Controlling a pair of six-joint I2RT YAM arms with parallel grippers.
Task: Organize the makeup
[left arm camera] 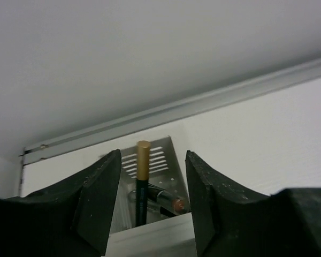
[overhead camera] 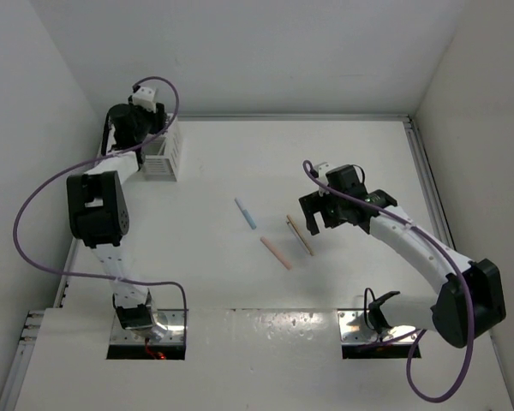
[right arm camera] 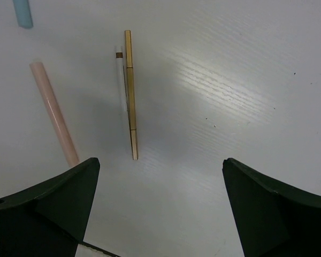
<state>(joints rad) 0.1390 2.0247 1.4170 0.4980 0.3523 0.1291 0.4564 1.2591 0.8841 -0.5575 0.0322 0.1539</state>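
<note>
My left gripper (overhead camera: 148, 130) hangs over the white slatted box (overhead camera: 165, 152) at the back left. In the left wrist view the gripper (left arm camera: 152, 163) is open. Between its fingers a black stick with a gold cap (left arm camera: 142, 182) stands in the box, touching neither finger. A dark stick with a copper end (left arm camera: 170, 201) lies beside it. My right gripper (overhead camera: 307, 215) is open and empty, just right of a tan stick (overhead camera: 300, 235). In the right wrist view the gripper (right arm camera: 160, 209) is above the table, with the tan-gold stick (right arm camera: 130, 96), a white stick (right arm camera: 120, 80), a salmon pink stick (right arm camera: 54, 115) and a light blue stick (right arm camera: 22, 13) ahead.
The light blue stick (overhead camera: 245, 213) and the pink stick (overhead camera: 276, 253) lie mid-table, left of the tan one. The box stands near the back wall rail (left arm camera: 203, 101). A metal rail (overhead camera: 428, 180) runs along the table's right edge.
</note>
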